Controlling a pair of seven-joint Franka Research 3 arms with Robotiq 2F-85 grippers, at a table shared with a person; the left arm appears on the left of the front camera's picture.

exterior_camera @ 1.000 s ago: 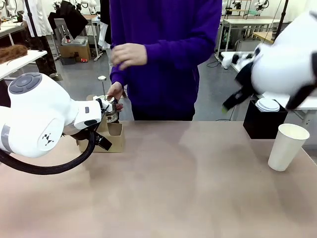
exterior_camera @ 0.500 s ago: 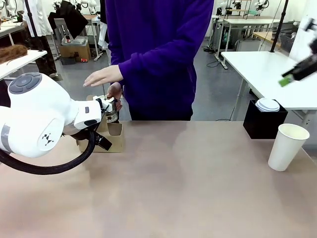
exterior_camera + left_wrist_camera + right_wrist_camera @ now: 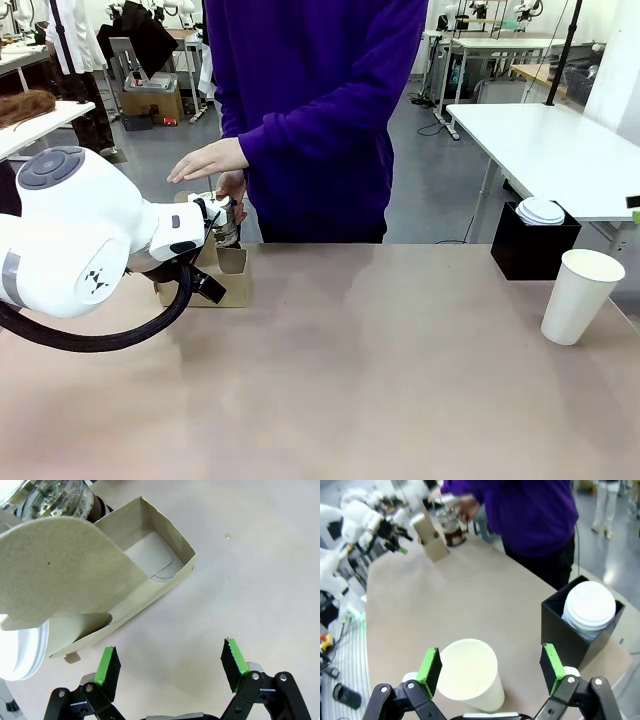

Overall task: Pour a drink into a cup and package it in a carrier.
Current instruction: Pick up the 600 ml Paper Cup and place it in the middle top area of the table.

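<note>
The right arm has swung away, leaving the right gripper (image 3: 490, 666) spread above the empty cup (image 3: 470, 677), the left gripper (image 3: 172, 661) spread beside the carrier (image 3: 160, 555); the drink (image 3: 454, 536) sits unpoured in the person's press pot (image 3: 226, 228).

bench (image 3: 380, 360): tan top | far left: carrier (image 3: 228, 276), pot (image 3: 226, 224) just beside it | right edge: cup (image 3: 580, 297) upright | behind cup: black box (image 3: 530, 252) of lids

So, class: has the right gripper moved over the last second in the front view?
Yes. The right gripper swung rightward, from above the black box towards the picture's right edge.
</note>
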